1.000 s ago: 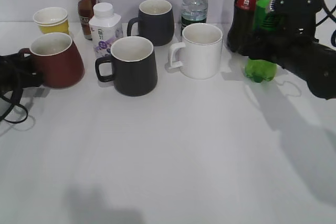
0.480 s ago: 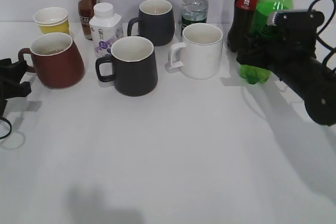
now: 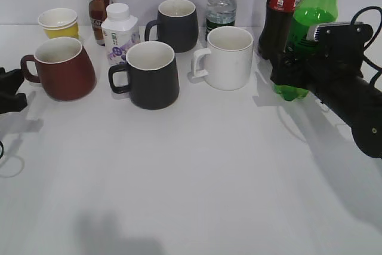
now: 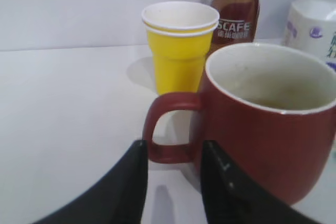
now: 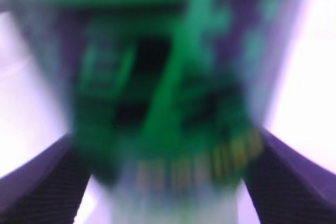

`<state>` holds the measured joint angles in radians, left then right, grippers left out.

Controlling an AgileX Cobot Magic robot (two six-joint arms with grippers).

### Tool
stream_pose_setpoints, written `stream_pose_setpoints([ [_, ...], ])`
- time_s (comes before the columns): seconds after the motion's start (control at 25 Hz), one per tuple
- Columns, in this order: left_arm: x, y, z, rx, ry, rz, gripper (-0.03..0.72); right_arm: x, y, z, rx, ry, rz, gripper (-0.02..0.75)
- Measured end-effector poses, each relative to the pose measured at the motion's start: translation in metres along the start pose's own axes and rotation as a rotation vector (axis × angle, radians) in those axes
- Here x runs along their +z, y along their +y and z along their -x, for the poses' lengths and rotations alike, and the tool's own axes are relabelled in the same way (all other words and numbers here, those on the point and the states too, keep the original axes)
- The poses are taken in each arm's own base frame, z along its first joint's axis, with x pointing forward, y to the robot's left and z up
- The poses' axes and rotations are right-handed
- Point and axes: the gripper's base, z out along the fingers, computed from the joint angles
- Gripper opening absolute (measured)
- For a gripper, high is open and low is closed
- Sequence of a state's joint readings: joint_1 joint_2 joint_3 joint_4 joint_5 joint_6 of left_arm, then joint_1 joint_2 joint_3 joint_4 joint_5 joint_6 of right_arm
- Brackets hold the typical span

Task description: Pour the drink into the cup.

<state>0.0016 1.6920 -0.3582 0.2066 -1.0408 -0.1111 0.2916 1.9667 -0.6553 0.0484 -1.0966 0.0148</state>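
Observation:
The drink, a green bottle [image 3: 316,11], leans with its top to the right at the far right of the exterior view. My right gripper [image 3: 296,67] is open around its labelled middle. In the right wrist view the bottle [image 5: 168,77] fills the gap between the fingers, blurred. The cup, a reddish-brown mug [image 3: 62,68], stands at the left with its handle pointing left. My left gripper [image 3: 13,89] is open and empty, just left of the handle. In the left wrist view the mug [image 4: 268,124] is close, its handle just ahead of the gripper [image 4: 174,149].
Two black mugs [image 3: 149,76] [image 3: 176,25] and a white mug [image 3: 227,58] stand mid-table. A yellow paper cup [image 3: 58,23], a brown coffee bottle [image 3: 97,4], a white bottle [image 3: 118,31], a clear bottle [image 3: 221,5] and a cola bottle [image 3: 279,13] line the back.
My left gripper has drawn back to the left, away from the mug's handle. My right gripper has tilted the green bottle so its top leans further right.

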Motion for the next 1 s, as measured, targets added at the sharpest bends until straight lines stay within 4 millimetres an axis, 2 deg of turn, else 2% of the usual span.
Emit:
stream_pose_setpoints([
  [0.16,-0.007,0.0,0.01,0.006,0.028,0.011,0.271,-0.009,0.0,0.0,0.001,0.068,-0.001,0.65],
  [0.4,-0.024,0.0,0.025,-0.001,0.108,0.044,0.271,-0.035,-0.001,-0.003,0.002,0.189,-0.003,0.645],
  [0.56,-0.039,0.001,0.029,-0.041,0.22,0.087,0.271,-0.056,-0.002,-0.005,0.022,0.315,-0.008,0.633],
  [0.76,-0.06,0.004,0.032,-0.103,0.428,0.176,0.271,-0.075,-0.001,0.003,0.039,0.529,-0.011,0.611],
  [0.84,-0.065,0.006,0.042,-0.143,0.519,0.215,0.271,-0.082,0.0,0.009,0.041,0.644,-0.011,0.59],
  [1.0,-0.079,0.005,0.078,-0.165,0.683,0.26,0.271,-0.093,0.002,0.04,0.048,0.838,-0.006,0.561],
])
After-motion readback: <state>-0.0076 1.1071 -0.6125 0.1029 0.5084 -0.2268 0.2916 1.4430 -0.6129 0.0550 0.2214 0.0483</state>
